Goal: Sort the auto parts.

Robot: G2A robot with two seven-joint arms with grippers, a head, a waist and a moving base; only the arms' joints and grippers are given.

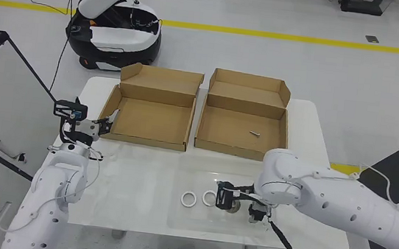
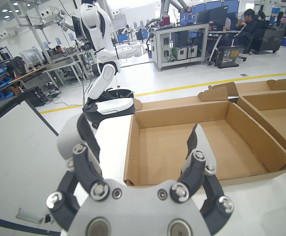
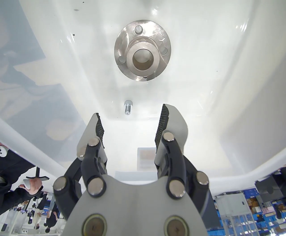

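A: What was nearest the robot?

B: A clear tray [image 1: 183, 216] at the near edge of the white table [image 1: 132, 191]. The right hand [image 3: 130, 121] hung low over it, its fingers spread well apart with nothing between them.

A: And the parts in there?

B: A short bolt [image 3: 127, 107] lay on the tray floor just ahead of the gap between the fingers, touching neither one. Past it, and apart from it, a round metal flange [image 3: 142, 50] lay flat with its collar up. From above, two pale rings [image 1: 184, 198] lay side by side in the tray just beside that hand. Neither of them was the flange.

A: Where was the left hand?

B: Farther out, at the table's left side. The left hand [image 2: 138, 131] was opened wide and held nothing. It hovered just outside the near left corner of the left box [image 2: 201, 143].

A: And beyond that?

B: The right box [image 1: 236, 129] sat close alongside the left one, both with their lids folded back on the far side. A small metal part [image 1: 255, 133] lay on the right box's floor. Past the table, a white robot [image 1: 113, 33] stood on the floor.
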